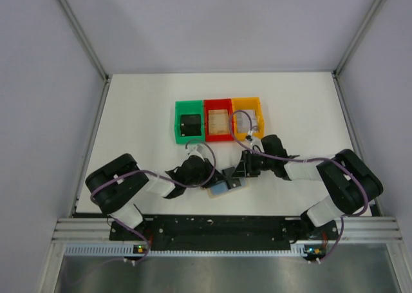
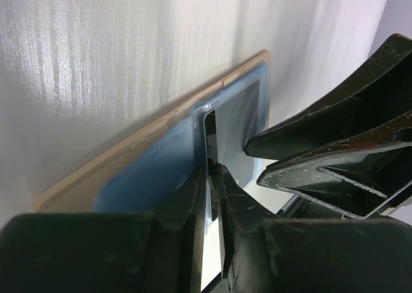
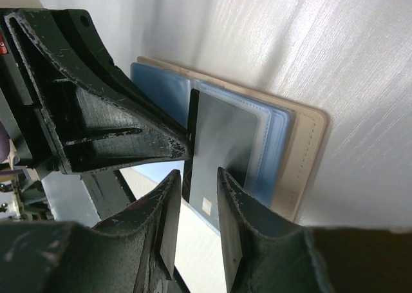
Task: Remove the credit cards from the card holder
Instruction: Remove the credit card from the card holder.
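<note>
**Two pincers meet over an open card holder**

The left pincer point(image 2: 210, 174), all but closed, pinches the edge of a grey card point(image 3: 222, 138) bearing a small gold chip. The right pincer point(image 3: 199, 174) straddles that card with a narrow gap; its grip cannot be told. The card holder point(image 1: 222, 189) lies open, blue side up, its long axis roughly left-right, on the tabletop point(image 1: 141, 113) in front of three bins point(image 1: 217, 119).
</note>
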Tool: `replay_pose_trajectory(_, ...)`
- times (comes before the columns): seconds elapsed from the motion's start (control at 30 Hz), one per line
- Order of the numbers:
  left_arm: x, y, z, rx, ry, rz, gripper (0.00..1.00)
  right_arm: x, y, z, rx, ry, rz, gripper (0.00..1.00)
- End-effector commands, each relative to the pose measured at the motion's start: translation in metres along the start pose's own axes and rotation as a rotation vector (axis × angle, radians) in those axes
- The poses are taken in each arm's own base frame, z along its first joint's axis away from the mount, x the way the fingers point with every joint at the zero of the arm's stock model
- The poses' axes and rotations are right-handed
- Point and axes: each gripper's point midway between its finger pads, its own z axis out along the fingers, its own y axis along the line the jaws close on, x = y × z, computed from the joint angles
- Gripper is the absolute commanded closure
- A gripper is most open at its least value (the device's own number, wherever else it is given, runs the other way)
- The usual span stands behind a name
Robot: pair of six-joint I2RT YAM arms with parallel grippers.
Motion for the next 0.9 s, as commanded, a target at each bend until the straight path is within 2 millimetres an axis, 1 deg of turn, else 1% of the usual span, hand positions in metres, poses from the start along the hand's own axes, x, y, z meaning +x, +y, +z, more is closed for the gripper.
replay_pose_trajectory(0.0,-0.001,-0.018,0.004,0.074,-0.006,0.001,0.88,0.008,-0.016,0.001,0.057,0.018,0.022,0.7)
replay_pose_trajectory(0.07,-0.002,-0.018,0.004,0.082,-0.012,0.001,0.98,0.008,-0.016,0.001,0.057,0.017,0.023,0.7)
replay_pose_trajectory(0.1,-0.002,-0.018,0.004,0.085,-0.013,0.0,1.0,0.007,-0.016,0.001,0.056,0.016,0.021,0.7)
replay_pose_trajectory(0.17,-0.002,-0.018,0.003,0.097,-0.019,-0.001,1.0,0.007,-0.017,0.0,0.059,0.013,0.023,0.7)
replay_pose_trajectory(0.3,-0.003,-0.011,-0.004,0.102,-0.04,-0.004,1.0,0.007,-0.022,-0.001,0.085,0.007,0.029,0.7)
replay_pose_trajectory(0.6,-0.002,0.01,-0.021,0.052,-0.058,0.023,1.0,0.007,-0.033,-0.003,0.126,0.001,0.05,0.69)
replay_pose_trajectory(0.87,0.001,0.016,-0.03,0.039,-0.051,0.004,1.0,0.009,-0.04,-0.004,0.16,0.013,0.057,0.69)
